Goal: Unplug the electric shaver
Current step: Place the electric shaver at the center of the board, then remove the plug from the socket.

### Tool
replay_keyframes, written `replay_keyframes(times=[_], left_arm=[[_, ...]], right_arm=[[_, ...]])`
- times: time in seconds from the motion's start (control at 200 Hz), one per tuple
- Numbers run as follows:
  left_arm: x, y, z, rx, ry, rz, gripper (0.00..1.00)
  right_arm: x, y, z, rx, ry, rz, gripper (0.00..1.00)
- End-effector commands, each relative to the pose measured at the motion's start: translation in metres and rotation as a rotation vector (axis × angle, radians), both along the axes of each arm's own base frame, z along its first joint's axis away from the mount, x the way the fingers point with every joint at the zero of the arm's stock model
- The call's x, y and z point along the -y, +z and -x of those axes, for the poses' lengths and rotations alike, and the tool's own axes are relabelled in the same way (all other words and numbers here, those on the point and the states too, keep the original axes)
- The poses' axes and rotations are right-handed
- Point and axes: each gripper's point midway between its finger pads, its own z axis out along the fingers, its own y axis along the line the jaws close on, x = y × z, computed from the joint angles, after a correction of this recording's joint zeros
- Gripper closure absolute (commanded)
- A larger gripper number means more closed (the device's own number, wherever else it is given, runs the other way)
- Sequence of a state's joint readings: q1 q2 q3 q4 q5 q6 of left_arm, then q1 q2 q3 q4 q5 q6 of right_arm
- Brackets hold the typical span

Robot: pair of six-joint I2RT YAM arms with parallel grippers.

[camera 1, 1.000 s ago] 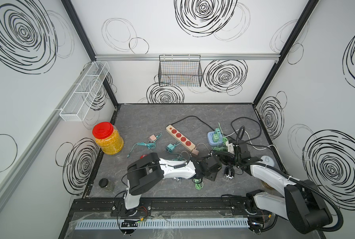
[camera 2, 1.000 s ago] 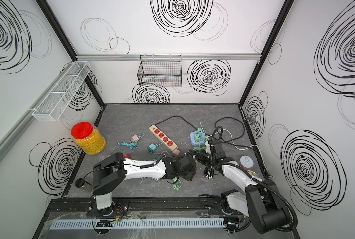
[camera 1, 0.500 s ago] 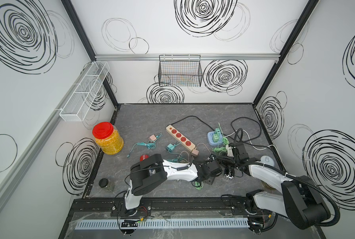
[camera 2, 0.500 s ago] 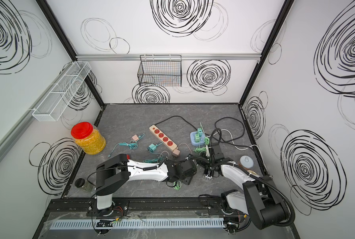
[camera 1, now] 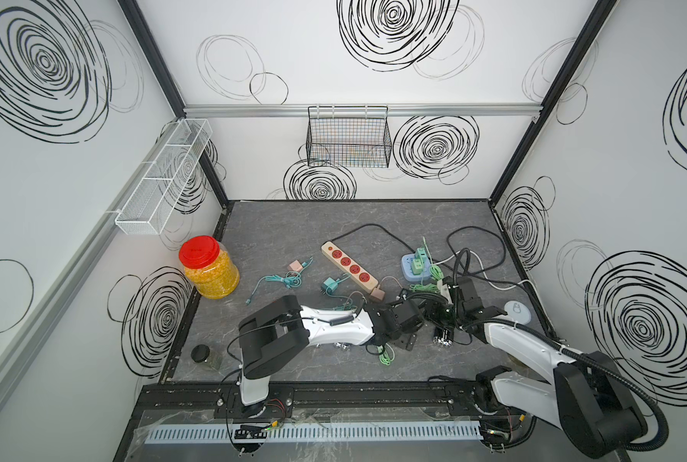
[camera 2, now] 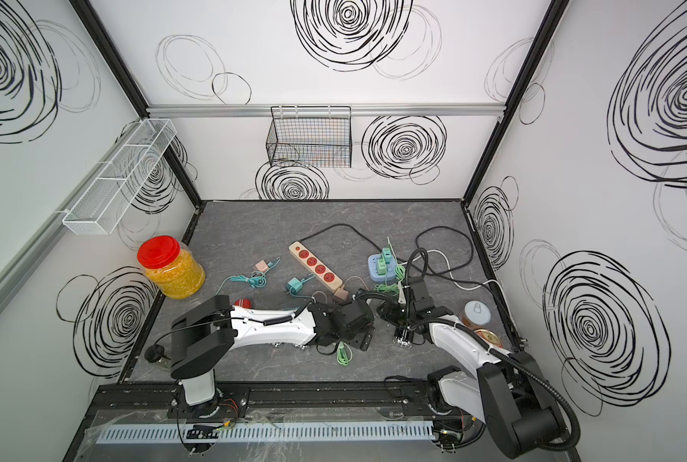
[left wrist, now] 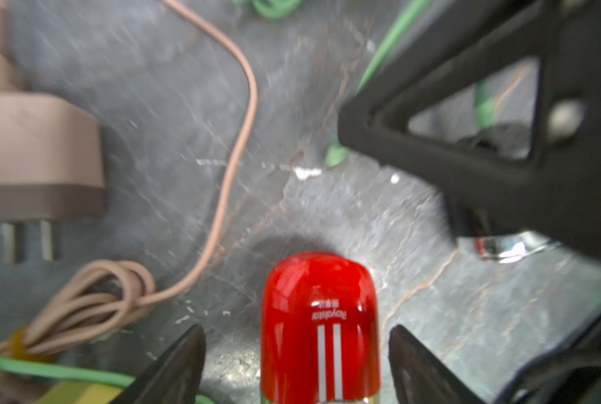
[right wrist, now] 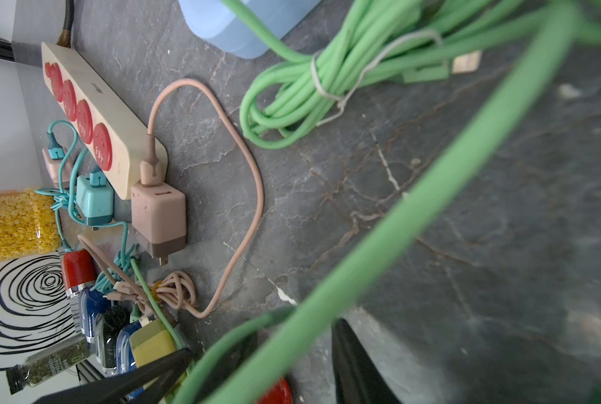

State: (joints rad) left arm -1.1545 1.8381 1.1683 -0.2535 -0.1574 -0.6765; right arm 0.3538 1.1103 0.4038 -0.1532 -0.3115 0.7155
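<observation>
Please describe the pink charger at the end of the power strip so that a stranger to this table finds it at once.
Find the long beige power strip with four red sockets on the grey table. The pink charger lies at its near end, prongs bare. Unlike the teal charger beside it, it is dusty pink with a brown base and a pink cable.

Both top views are lit evenly and brightly. The left wrist view is smeared by blur, with glare caught on the grey marbled tabletop (left wrist: 344,217). The nearest green cable (right wrist: 379,245) is rendered out of focus.
</observation>
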Motion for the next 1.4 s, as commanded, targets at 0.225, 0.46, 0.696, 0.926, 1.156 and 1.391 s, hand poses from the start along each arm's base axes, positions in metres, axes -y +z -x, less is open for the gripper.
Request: replay_keyframes(times=[0.225, 0.46, 0.696, 0.926, 1.156, 1.391], left_arm=[[0.002, 0.062, -0.067, 0.082, 0.096, 0.163, 0.15], [-0.004, 0.068, -0.128, 0.104, 0.158, 0.153, 0.4], [0.006, 0.047, -0.177, 0.064, 0.17, 0.135, 0.58], [0.012, 0.035, -0.209, -0.007, 0.176, 0.24, 0.81], [0.027, 0.033, -0.222, -0.1, 0.148, 0.42, 1.0], [0.046, 0.034, -0.228, -0.153, 0.119, 0.552, 1.0]], right_arm=[[0.02, 0.051, -0.012, 0.147, -0.034, 0.111, 0.56], [0.031, 0.088, -0.048, 0.296, -0.07, 0.208, 0.53], [0.026, 0.093, -0.09, 0.278, -0.087, 0.277, 0.51], [0.016, 0.082, -0.115, 0.257, -0.067, 0.293, 0.49], [0.011, 0.07, -0.128, 0.258, -0.053, 0.313, 0.48], [0.006, 0.062, -0.139, 0.255, -0.036, 0.335, 0.48]])
